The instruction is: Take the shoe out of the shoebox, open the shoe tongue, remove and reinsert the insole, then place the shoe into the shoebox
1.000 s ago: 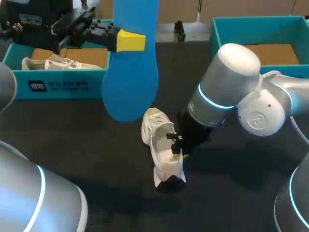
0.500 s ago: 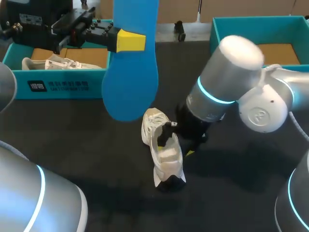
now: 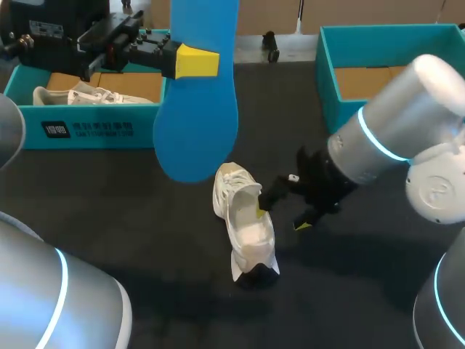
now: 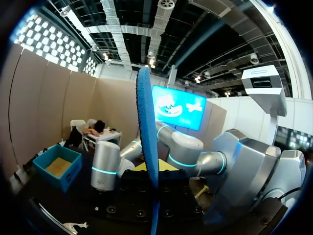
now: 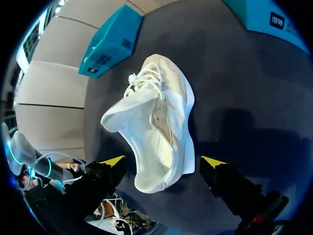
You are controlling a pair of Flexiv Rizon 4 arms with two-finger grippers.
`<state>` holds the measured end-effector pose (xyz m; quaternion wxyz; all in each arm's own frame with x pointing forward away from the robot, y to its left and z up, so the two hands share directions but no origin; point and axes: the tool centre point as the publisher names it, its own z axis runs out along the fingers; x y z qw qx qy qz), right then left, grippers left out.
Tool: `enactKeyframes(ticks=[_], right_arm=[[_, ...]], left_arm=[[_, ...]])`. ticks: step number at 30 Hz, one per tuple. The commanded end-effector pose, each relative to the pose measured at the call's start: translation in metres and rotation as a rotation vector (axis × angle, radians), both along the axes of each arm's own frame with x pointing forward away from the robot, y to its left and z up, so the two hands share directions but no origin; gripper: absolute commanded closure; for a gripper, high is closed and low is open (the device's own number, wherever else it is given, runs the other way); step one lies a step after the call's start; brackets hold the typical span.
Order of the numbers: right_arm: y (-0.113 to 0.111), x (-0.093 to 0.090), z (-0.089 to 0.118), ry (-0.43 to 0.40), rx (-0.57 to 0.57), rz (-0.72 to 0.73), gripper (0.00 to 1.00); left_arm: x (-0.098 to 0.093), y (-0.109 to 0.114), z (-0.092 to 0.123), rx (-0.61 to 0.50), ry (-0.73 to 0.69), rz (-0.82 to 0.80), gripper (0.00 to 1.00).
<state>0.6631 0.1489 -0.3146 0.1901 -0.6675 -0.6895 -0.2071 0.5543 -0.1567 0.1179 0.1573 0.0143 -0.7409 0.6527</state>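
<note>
Dark table [image 3: 109,211] | left end effector [image 3: 200,62] clamps blue insole [image 3: 196,123] aloft | right end effector [image 3: 281,219] spread, by white shoe [image 3: 243,225]

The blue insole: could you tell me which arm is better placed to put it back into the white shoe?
Left, probably. The left gripper holds the blue insole aloft above the white shoe. The right gripper is open beside the shoe, holding nothing, so it could steady it.

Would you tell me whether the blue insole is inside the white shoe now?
No, the left gripper holds the blue insole up above the table, outside the white shoe.
</note>
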Motion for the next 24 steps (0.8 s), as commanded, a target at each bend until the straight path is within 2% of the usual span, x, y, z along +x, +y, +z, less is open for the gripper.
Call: enactKeyframes(ticks=[1, 3, 5, 8, 13, 17, 24], right_arm=[[-0.005, -0.004, 0.0, -0.005, 0.02, -0.003, 0.0], [-0.005, -0.004, 0.0, -0.005, 0.02, -0.003, 0.0], [-0.004, 0.004, 0.012, -0.065, 0.093, 0.001, 0.0], [-0.01, 0.012, 0.032, -0.112, 0.144, -0.011, 0.0], [-0.019, 0.024, 0.061, -0.143, 0.189, -0.047, 0.0], [-0.026, 0.032, 0.08, -0.151, 0.304, -0.044, 0.0], [-0.026, 0.032, 0.08, -0.151, 0.304, -0.044, 0.0]], left_arm=[[0.001, 0.0, -0.001, -0.001, -0.001, -0.003, 1.0], [0.001, 0.0, -0.001, -0.001, -0.001, -0.003, 1.0], [0.001, 0.0, -0.001, -0.001, -0.001, -0.003, 1.0], [0.001, 0.0, -0.001, -0.001, -0.001, -0.003, 1.0], [0.001, 0.0, -0.001, -0.001, -0.001, -0.003, 1.0], [0.001, 0.0, -0.001, -0.001, -0.001, -0.003, 1.0], [0.001, 0.0, -0.001, -0.001, -0.001, -0.003, 1.0]])
